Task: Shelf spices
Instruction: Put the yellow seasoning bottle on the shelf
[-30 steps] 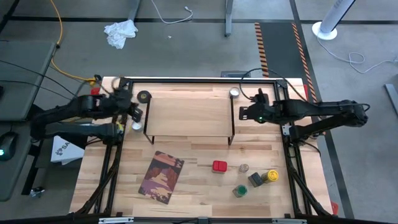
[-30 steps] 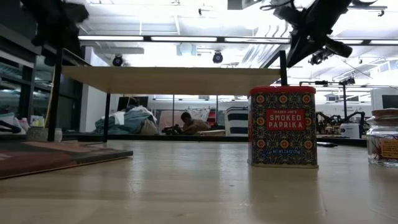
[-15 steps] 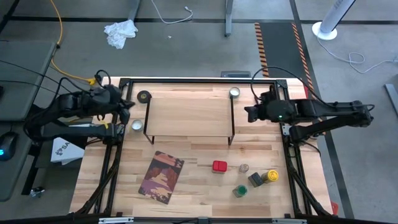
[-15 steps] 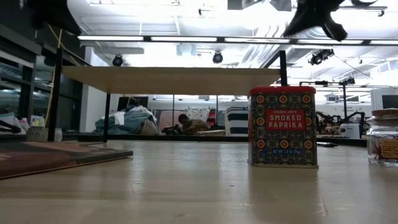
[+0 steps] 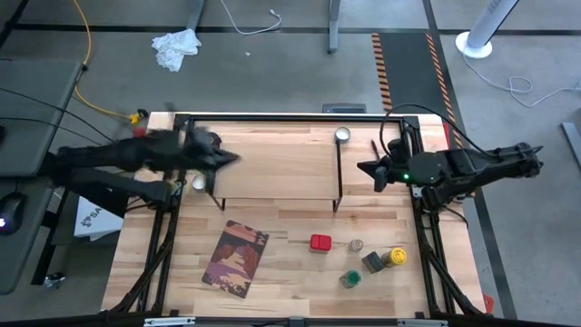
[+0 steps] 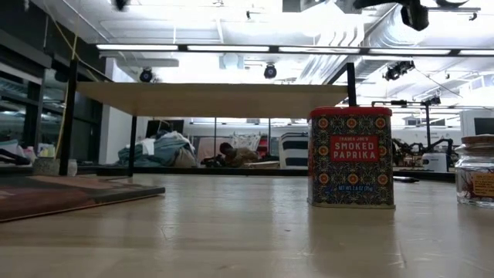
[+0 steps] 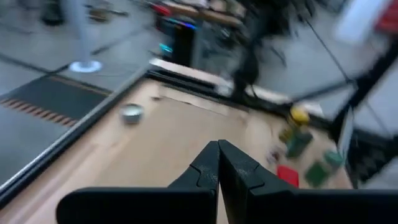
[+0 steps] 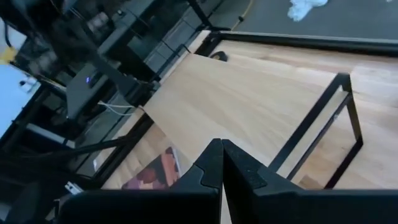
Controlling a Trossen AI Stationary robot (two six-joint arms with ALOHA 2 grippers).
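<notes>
The shelf (image 5: 277, 168) stands on its thin black legs at the table's far middle, with nothing on its pale board. The spices stand on the table at the near right: a red box (image 5: 320, 242), a clear jar (image 5: 356, 246), a dark tin (image 5: 372, 262), a yellow-topped jar (image 5: 397, 257) and a green-topped jar (image 5: 350, 278). My left gripper (image 5: 234, 159) hangs shut above the shelf's left end, blurred. My right gripper (image 5: 363, 169) hangs shut in the air just right of the shelf. In both wrist views the fingers (image 7: 219, 155) (image 8: 222, 152) are together with nothing between them.
A brown-and-maroon book (image 5: 236, 259) lies flat at the near left. A small silver lid (image 5: 342, 135) sits by the shelf's far right leg, and another (image 5: 199, 183) by its left end. A black tape roll (image 8: 217, 56) lies at the far left. Black frame bars edge the table.
My left gripper has swung from the table's far left corner toward the right, rising over the shelf's left end and tipping up nearer to level. My right gripper has risen beside the shelf's right end and tipped up too. Both have stayed shut.
</notes>
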